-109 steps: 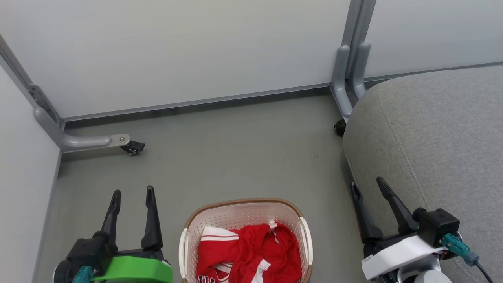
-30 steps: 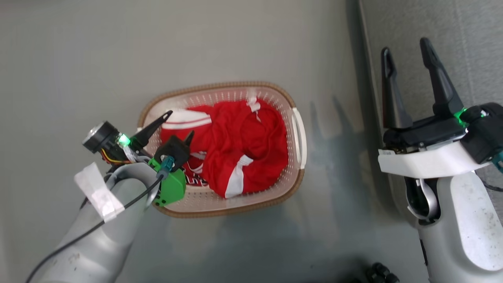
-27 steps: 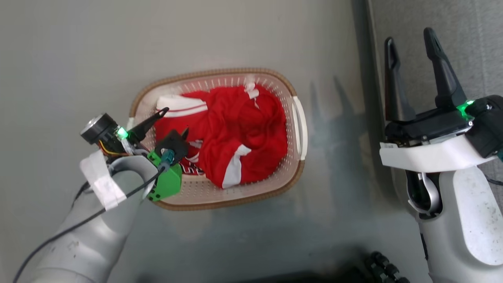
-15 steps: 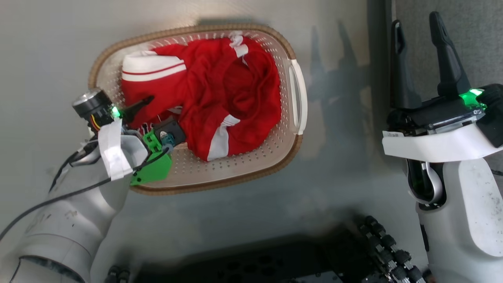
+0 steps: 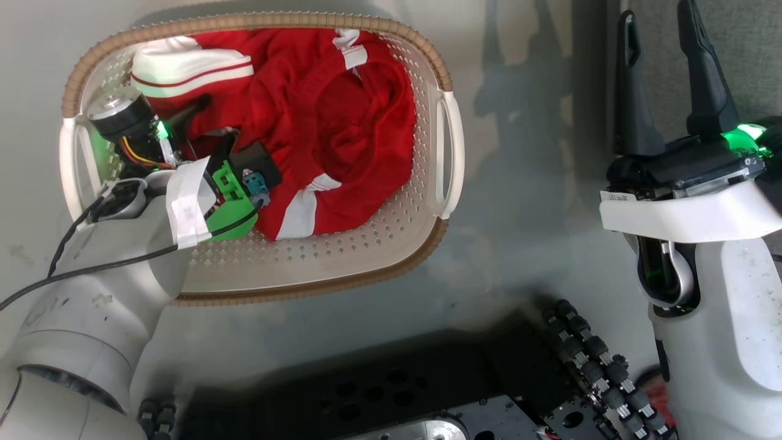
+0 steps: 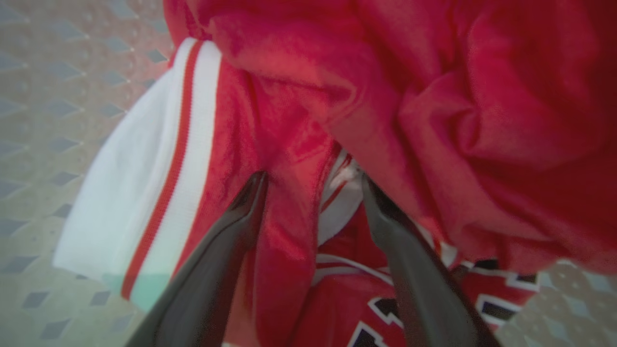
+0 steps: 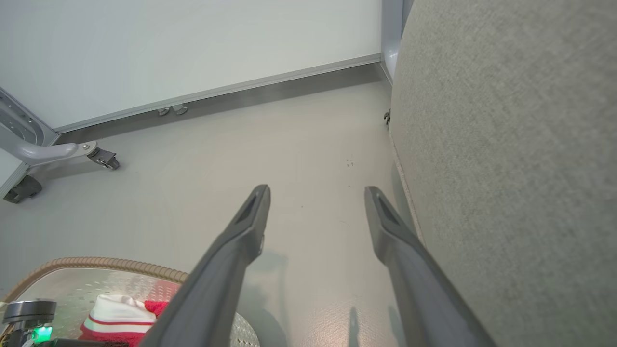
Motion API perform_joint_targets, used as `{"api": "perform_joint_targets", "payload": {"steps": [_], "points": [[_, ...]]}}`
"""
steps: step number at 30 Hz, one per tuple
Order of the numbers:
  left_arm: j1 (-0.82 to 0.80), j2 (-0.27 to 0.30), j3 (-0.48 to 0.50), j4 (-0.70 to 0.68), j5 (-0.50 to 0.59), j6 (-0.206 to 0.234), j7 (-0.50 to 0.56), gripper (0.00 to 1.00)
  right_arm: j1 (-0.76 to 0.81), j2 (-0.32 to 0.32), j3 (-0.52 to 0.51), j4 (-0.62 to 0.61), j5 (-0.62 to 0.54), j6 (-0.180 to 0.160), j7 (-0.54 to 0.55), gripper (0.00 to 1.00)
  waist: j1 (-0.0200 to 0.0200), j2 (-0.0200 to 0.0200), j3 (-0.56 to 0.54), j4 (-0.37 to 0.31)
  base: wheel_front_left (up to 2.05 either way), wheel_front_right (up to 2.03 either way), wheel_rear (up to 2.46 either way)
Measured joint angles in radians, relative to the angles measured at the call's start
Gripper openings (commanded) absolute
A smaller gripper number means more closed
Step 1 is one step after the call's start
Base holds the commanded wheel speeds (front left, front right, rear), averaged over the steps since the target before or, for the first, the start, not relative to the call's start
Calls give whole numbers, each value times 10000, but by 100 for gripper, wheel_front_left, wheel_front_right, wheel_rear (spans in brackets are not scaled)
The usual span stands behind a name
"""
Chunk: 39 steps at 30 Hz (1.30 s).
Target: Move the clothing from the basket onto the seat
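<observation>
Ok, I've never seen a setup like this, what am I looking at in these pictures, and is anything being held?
This is a wheeled robot with two arms. One picture looks down from its head; the other two come from a camera on each wrist, looking along that gripper's two dark fingers. On the floor stands a cream laundry basket with red clothing inside. The left gripper is down in the basket, fingers open with a fold of red fabric between them, so nothing is gripped yet. The right gripper hangs open and empty above the floor beside the grey seat.
</observation>
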Motion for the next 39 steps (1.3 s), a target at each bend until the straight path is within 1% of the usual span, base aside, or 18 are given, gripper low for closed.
{"api": "perform_joint_targets", "payload": {"steps": [2,5,10,11,12,13,20,25,34,37,39], "points": [[-83,-17,-13,35,-4,184,-2,100,-12,0,0,6,0,0,0,100,0,0,107,4,0,0,0],[-137,-61,-56,75,-19,347,-19,100,-52,0,10,17,4,0,0,100,0,0,182,58,0,0,0],[-179,-125,-56,161,-190,433,61,100,-136,0,81,33,50,0,0,100,-1,0,235,103,0,0,0],[-183,-127,-63,176,-196,431,88,67,-137,0,98,36,71,0,0,100,-1,0,243,101,0,0,0],[-190,-121,-79,196,-213,424,88,41,-141,0,123,38,71,0,0,100,-1,0,254,95,0,0,0],[-202,-119,-105,207,-226,382,134,0,-147,2,138,40,82,0,0,100,-1,0,265,85,0,0,0],[-212,-197,-176,272,-449,268,151,0,-158,2,165,213,128,0,0,100,-1,0,124,49,0,0,0],[125,-349,-79,288,-796,349,-153,0,-126,2,240,366,105,0,0,100,-1,0,-316,39,0,0,0],[1644,-754,263,98,-1687,522,-782,0,508,4,378,759,-148,0,0,100,-1,0,-1867,83,0,0,0],[2284,-905,508,-272,-2176,621,-836,0,941,4,433,959,-320,0,0,100,-2,0,-2582,140,0,0,0],[2733,-934,644,-899,-2522,631,-840,0,1220,6,510,1081,-430,0,0,100,-2,0,-3044,187,0,0,0]]}}
